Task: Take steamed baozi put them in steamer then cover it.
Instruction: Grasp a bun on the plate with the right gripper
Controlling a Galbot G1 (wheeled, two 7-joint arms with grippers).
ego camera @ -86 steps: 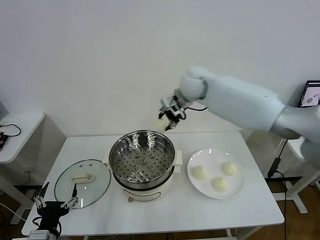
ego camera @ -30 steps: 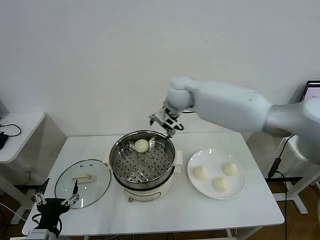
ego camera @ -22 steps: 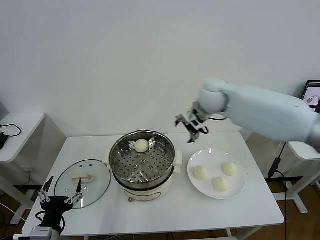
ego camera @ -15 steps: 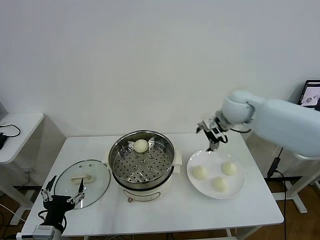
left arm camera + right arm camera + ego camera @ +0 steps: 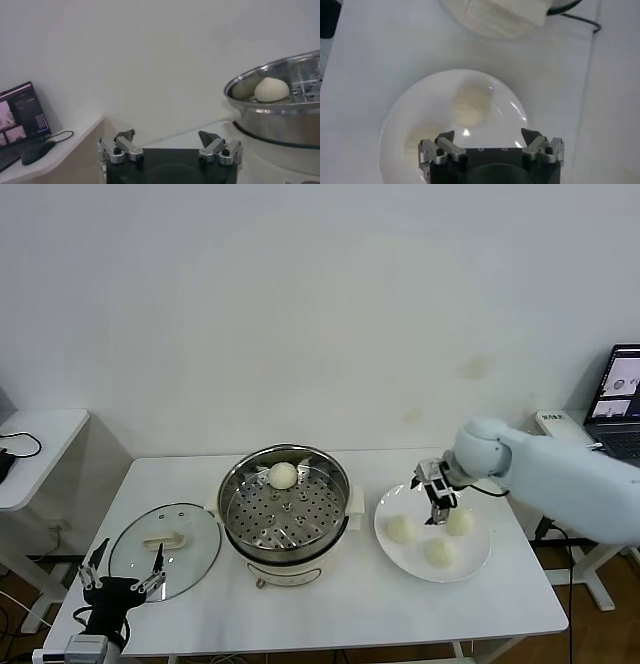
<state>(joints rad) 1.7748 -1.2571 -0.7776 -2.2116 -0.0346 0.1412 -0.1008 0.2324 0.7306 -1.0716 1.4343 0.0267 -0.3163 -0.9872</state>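
One baozi (image 5: 284, 475) lies on the perforated tray at the far side of the steel steamer (image 5: 330, 502); it also shows in the left wrist view (image 5: 271, 89). Three baozi (image 5: 401, 529) lie on the white plate (image 5: 478, 559). My right gripper (image 5: 438, 506) is open and empty, low over the plate between two of the buns. In the right wrist view a baozi (image 5: 472, 103) lies just ahead of the open right gripper (image 5: 488, 136) on the plate (image 5: 395, 125). My left gripper (image 5: 118, 584) is open and parked at the table's front left corner.
The glass lid (image 5: 165, 548) with its cream handle lies flat on the table left of the steamer. A small side table (image 5: 25, 446) stands at the left. A laptop (image 5: 620, 392) stands at the far right.
My right gripper let a baozi go into the steamer, then swung right and came down over the plate. The left gripper shifted slightly at the front left.
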